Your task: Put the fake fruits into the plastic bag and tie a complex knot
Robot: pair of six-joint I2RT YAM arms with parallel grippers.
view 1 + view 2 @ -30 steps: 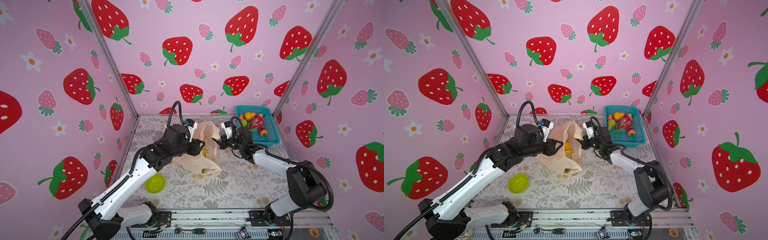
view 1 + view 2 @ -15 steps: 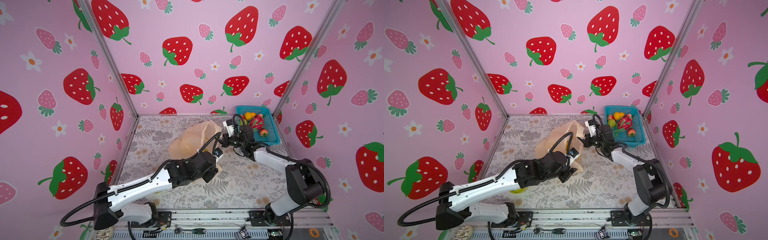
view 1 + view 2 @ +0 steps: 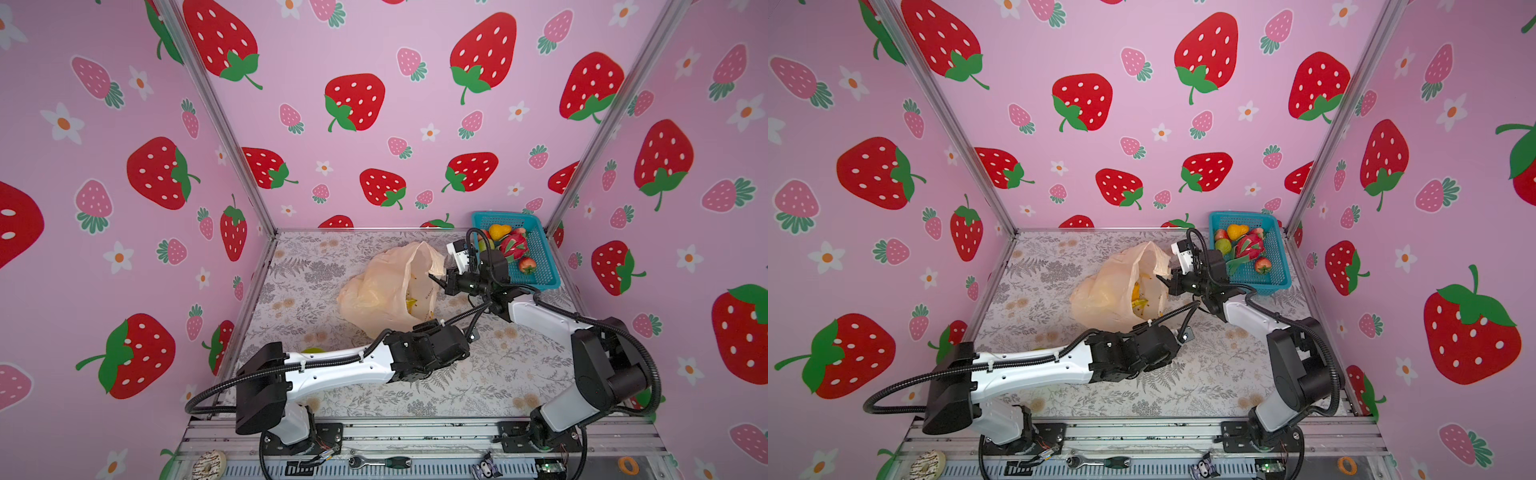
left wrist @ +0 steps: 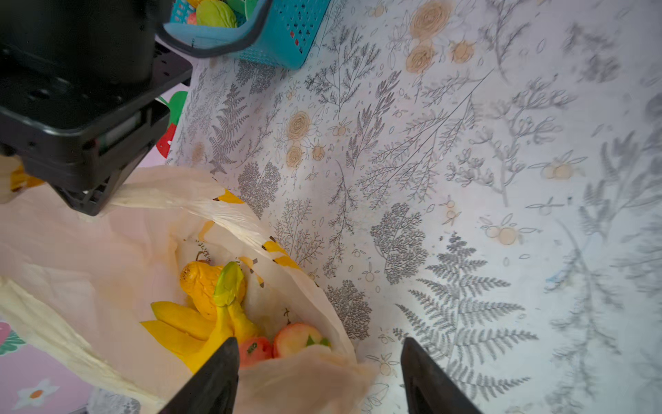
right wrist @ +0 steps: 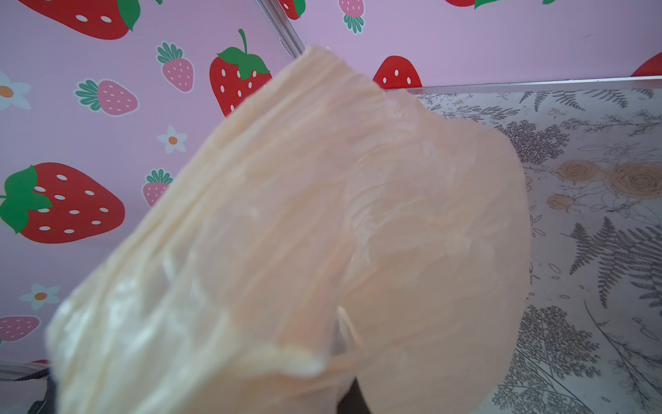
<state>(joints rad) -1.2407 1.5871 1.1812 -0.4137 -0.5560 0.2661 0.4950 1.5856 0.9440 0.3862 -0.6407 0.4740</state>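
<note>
Floral-print desk point(image 3: 519, 365) carries the plastic bag point(image 3: 382, 291) at its middle, bananas point(image 4: 179, 322) and red apples point(image 4: 297, 338) inside. My right tool point(image 3: 438, 279), clamped shut, pinches the rim so the mouth stands open; my left tool point(image 4: 318, 344) gapes empty over the near edge. A dragon fruit point(image 3: 514, 245) waits in the teal basket point(image 3: 540, 270) beside.

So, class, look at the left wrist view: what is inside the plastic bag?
Inside the plastic bag you can see yellow bananas, a bumpy yellow-orange fruit and two small red apples. The bag's crumpled folds cover whatever lies deeper, so any further fruit cannot be told.
</note>
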